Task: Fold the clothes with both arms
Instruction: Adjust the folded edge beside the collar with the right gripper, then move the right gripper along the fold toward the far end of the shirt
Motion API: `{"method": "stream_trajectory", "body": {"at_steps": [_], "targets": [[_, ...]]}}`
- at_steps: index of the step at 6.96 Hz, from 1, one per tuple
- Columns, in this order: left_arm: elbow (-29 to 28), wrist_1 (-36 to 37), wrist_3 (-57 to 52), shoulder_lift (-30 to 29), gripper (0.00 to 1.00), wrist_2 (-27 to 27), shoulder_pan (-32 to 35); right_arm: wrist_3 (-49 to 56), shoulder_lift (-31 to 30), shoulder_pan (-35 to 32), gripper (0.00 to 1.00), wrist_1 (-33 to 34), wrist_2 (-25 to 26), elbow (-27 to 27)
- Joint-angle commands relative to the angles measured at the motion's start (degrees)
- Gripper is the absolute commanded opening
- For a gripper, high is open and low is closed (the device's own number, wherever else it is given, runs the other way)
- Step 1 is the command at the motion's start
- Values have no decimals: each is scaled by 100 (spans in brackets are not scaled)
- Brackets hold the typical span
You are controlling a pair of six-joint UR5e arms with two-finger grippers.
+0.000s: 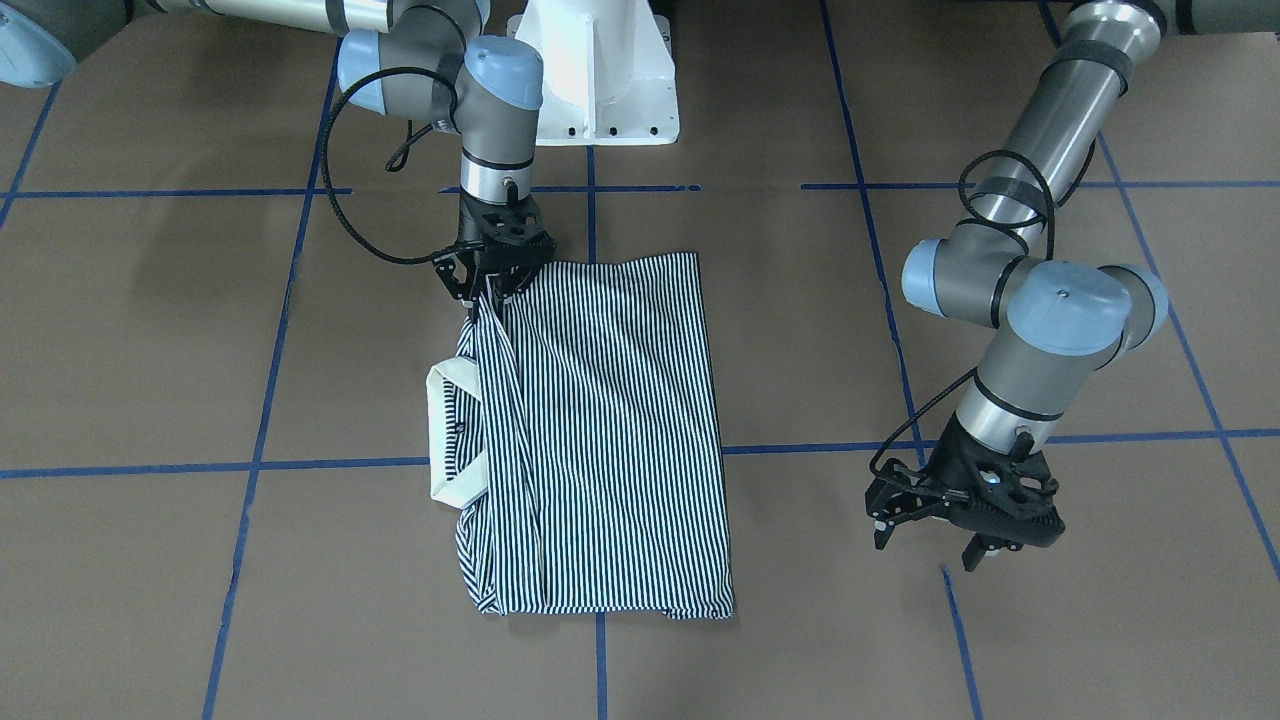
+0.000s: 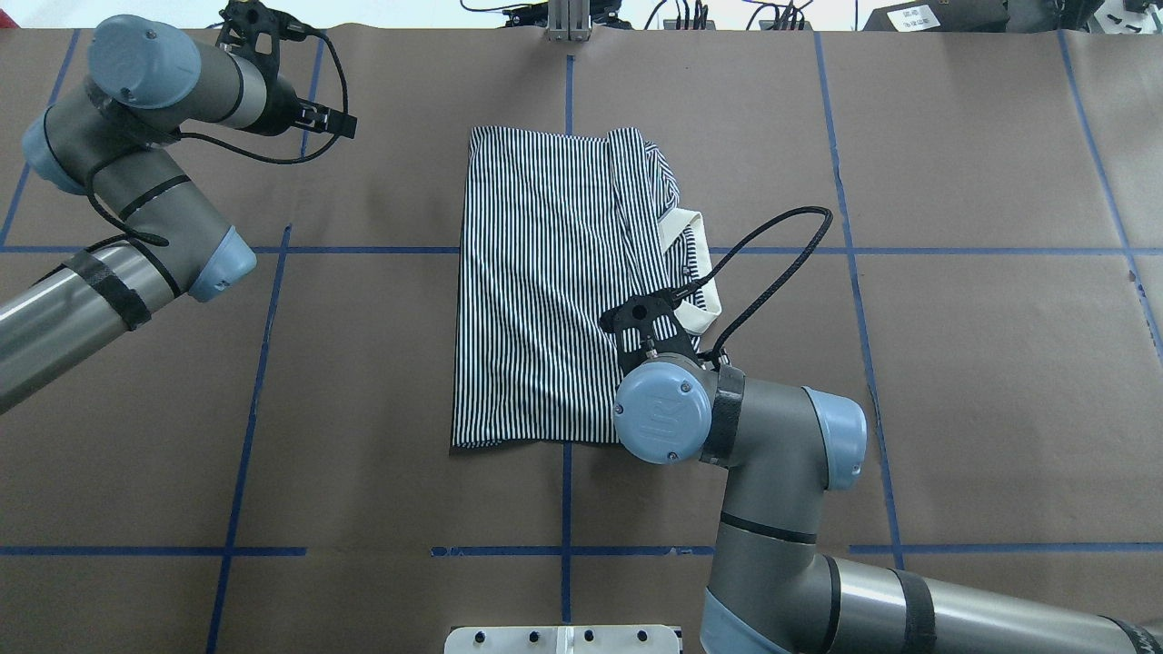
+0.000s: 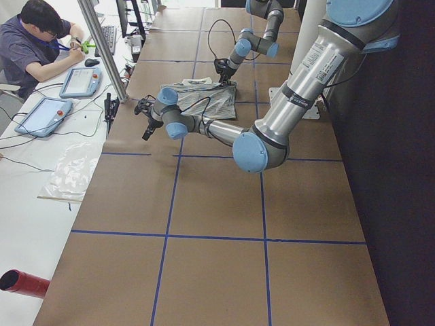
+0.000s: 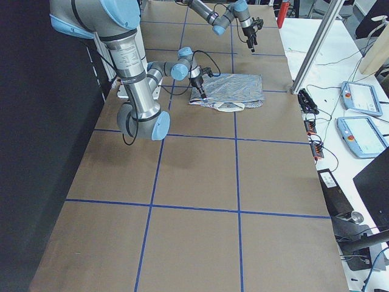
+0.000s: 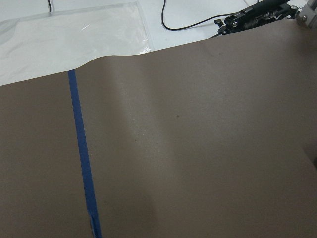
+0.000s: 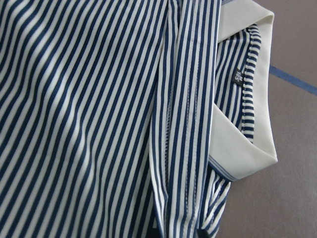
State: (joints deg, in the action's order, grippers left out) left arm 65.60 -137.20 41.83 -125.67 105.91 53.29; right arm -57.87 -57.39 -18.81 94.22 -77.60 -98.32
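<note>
The striped polo shirt (image 1: 610, 430) lies folded lengthwise on the brown paper, and its cream collar (image 1: 450, 430) sticks out on one long side. It also shows in the overhead view (image 2: 536, 291). My right gripper (image 1: 488, 292) is shut on a fold of the shirt at the edge near the collar and holds that strip of cloth a little above the table. The right wrist view shows the raised strip (image 6: 185, 124) beside the collar (image 6: 242, 158). My left gripper (image 1: 930, 545) is open and empty, hovering over bare paper well to the side of the shirt.
The white pedestal (image 1: 600, 80) stands at the robot's side of the table. Blue tape lines (image 1: 600, 650) cross the brown paper. A seated person (image 3: 34, 41) works at a bench with tablets past the table's far edge.
</note>
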Motion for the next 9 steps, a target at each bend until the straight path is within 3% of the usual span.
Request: {"method": "stream_trajectory", "body": {"at_steps": [1, 4, 6, 7, 9], "targets": [[-3, 0, 1, -1, 100, 0, -3, 4, -201, -35, 36, 0, 0, -125], [6, 0, 1, -1, 100, 0, -3, 4, -755, -61, 36, 183, 0, -643], [6, 0, -8, -1, 100, 0, -3, -5, -844, -70, 42, 194, 0, -758], [6, 0, -8, -1, 100, 0, -3, -5, -757, -52, 48, 194, 0, -820], [6, 0, 1, -1, 100, 0, -3, -31, -171, -253, 48, 202, -9, -506]]}}
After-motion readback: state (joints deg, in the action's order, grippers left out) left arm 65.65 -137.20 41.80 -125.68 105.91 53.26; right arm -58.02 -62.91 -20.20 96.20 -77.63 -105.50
